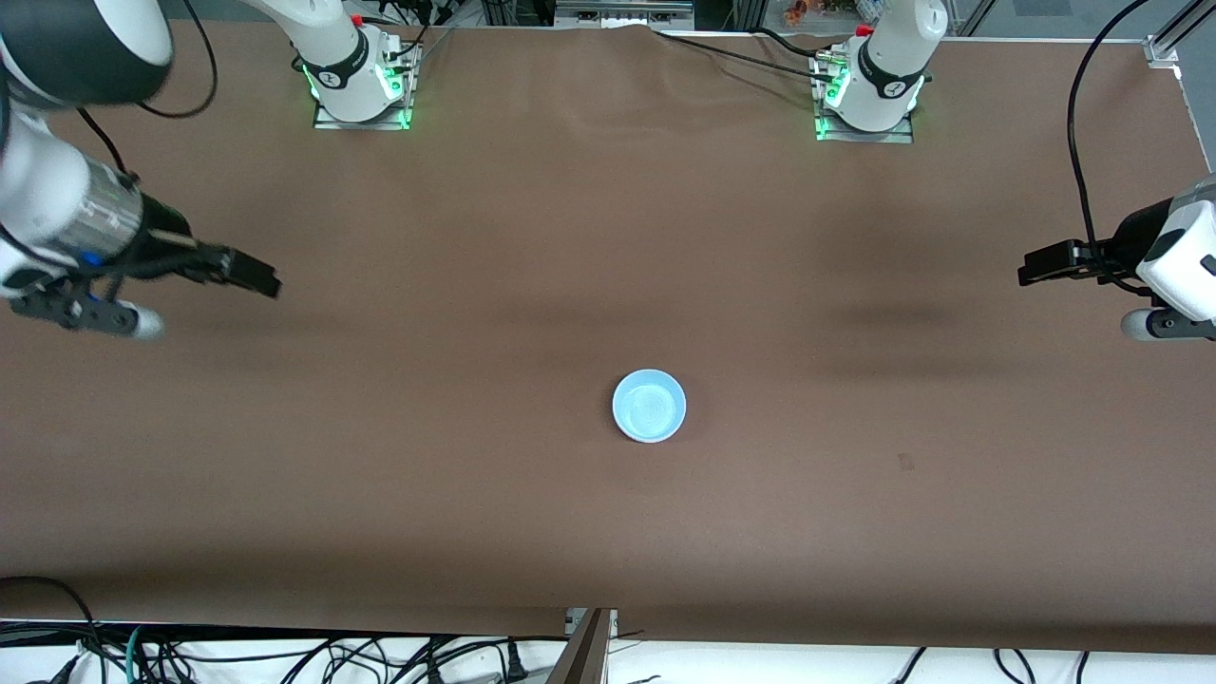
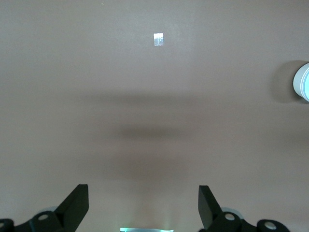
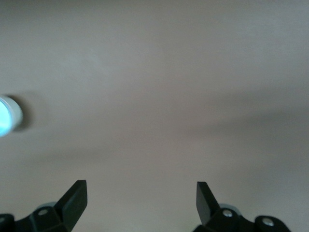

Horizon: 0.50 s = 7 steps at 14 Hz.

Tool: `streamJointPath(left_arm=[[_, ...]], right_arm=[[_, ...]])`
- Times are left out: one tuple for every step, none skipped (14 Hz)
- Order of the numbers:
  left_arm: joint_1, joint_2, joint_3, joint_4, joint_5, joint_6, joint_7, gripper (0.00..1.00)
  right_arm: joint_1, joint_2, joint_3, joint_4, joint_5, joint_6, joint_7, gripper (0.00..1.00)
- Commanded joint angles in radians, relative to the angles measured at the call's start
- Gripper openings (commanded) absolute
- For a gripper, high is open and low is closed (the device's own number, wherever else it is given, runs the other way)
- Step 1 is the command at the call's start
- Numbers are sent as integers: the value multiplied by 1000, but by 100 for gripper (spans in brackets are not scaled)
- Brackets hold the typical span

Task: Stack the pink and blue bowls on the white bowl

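We see only the blue bowl (image 1: 649,406) mid-table; our left gripper (image 1: 1031,269) and right gripper (image 1: 261,277) hang spread and empty, so we keep clear

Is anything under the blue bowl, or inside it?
The blue bowl looks empty inside. In the left wrist view its side looks white, so something may sit beneath, but whatever it covers is hidden. Both the left pincer and right pincer hang open, away from it.

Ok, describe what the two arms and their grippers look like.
Both arms are glossy white with black joint bands and loose black cables; their bases glow green. The left gripper and right gripper are black with tapered fingers, on grey-and-black mounts with round screw heads.
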Motion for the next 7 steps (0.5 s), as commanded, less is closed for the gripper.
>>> streamJointPath(left_arm=[[-2,16,4,34,-10,-9,12,100],[-2,17,4,34,-10,-9,12,100],[0,16,4,34,-10,-9,12,100],[0,17,4,34,-10,-9,12,100],[-2,17,4,34,-12,-9,12,100],[-2,17,4,34,-12,-9,12,100],[-2,17,4,34,-12,-9,12,100]], right_arm=[[-116,-100,122,-129,-61,46,-85,100],[-119,-105,129,-134,-80,46,-83,100],[-119,-100,131,-128,-85,42,-88,100],[-116,-99,131,-122,-95,43,-91,100],[-115,-98,131,-113,-105,42,-79,100],[-115,-98,131,-113,-106,45,-79,100],[-110,-97,133,-108,-111,43,-82,100]])
